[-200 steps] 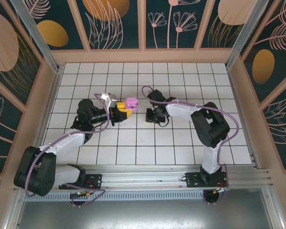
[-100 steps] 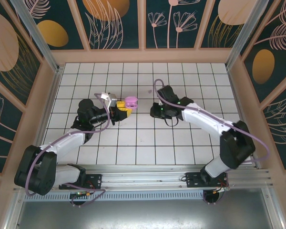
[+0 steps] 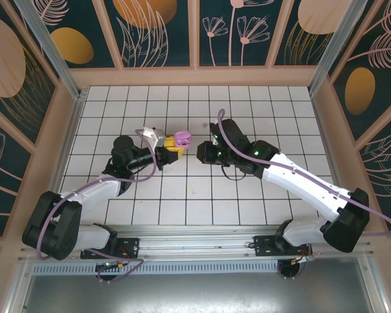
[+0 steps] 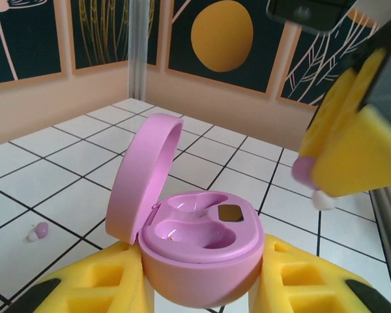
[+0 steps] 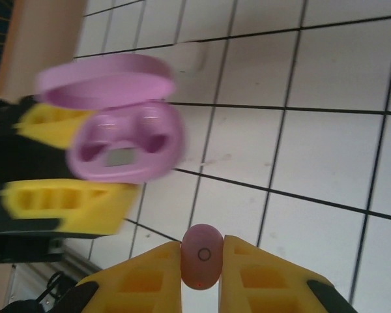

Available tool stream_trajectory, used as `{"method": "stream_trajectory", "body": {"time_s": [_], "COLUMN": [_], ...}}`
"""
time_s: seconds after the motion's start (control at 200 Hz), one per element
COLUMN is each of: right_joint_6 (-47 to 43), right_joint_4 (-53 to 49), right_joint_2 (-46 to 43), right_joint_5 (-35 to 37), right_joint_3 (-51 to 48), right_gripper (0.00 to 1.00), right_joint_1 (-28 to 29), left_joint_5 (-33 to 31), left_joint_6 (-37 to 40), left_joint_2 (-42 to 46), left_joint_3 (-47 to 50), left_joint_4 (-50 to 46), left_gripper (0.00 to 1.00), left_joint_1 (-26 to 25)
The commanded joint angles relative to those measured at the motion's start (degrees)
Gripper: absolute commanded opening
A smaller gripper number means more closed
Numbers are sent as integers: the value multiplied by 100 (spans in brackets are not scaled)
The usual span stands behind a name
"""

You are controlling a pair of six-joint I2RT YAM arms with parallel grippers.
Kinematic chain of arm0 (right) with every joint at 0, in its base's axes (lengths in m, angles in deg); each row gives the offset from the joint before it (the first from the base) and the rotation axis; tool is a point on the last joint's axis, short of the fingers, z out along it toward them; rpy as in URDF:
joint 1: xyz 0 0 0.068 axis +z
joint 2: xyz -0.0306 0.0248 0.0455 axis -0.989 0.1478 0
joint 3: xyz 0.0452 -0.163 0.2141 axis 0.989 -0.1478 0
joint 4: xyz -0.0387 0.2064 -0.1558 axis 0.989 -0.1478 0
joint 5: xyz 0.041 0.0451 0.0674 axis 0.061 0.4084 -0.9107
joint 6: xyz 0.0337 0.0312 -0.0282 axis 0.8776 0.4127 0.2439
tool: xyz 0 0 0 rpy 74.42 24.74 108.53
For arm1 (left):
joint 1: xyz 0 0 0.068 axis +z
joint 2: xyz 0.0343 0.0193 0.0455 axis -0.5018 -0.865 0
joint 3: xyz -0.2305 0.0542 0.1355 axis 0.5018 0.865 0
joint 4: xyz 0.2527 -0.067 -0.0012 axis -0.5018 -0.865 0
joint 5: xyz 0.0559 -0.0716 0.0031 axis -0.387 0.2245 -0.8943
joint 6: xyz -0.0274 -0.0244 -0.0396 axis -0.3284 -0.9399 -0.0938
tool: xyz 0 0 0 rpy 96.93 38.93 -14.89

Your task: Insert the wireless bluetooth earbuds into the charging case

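Observation:
The lilac charging case stands with its lid swung open and both wells empty, clamped between the yellow fingers of my left gripper. From above, the case sits at the tip of the left gripper, well above the tiles. My right gripper is shut on a lilac earbud and hovers a short way right of the case. The left wrist view catches that right gripper and its earbud above the case, to its right. A second lilac earbud lies on the tiles.
White tiled floor with low wooden walls on three sides. An aluminium rail with the arm bases runs along the near edge. The right arm stretches diagonally across the right half.
The right arm has swung its elbow out to the right and raised its gripper, with the earbud, beside the case. The left gripper and case shifted only slightly.

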Motion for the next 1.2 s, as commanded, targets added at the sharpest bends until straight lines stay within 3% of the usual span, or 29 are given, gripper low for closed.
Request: {"method": "stream_trajectory", "body": {"time_s": [0.0,1.196], "right_joint_6": [101,-223], "right_joint_4": [-105,103], "right_joint_2": [-22,799], "right_joint_5": [419,242], "right_joint_3": [408,1088], "right_gripper": [17,17], "right_joint_1": [226,320], "left_joint_5": [-168,-270], "left_joint_6": [316,684], "left_joint_2": [-40,414], "left_joint_3": [-184,0], "left_joint_4": [330,35], "left_gripper": [0,0], "left_joint_1": [-117,-403]}}
